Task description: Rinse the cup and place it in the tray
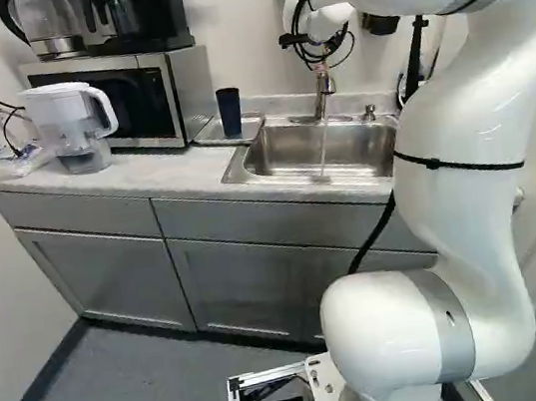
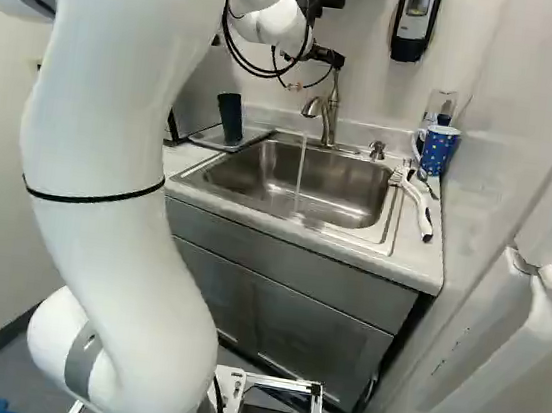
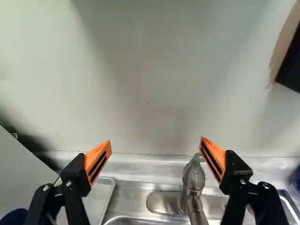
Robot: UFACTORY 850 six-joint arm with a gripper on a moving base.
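Above the sink, by the faucet, my gripper shows in the right base view. In the wrist view the gripper is wide open, nothing held between its orange pads, with the faucet below and near one finger. The dark blue cup stands on the tray, left of the sink in the left base view. Part of that tray also shows beside the other finger. Water runs from the faucet into the sink.
A microwave and a water pitcher stand beyond the tray. At the sink's other side are a blue patterned mug, a white brush and a soap pump. A dispenser hangs on the wall.
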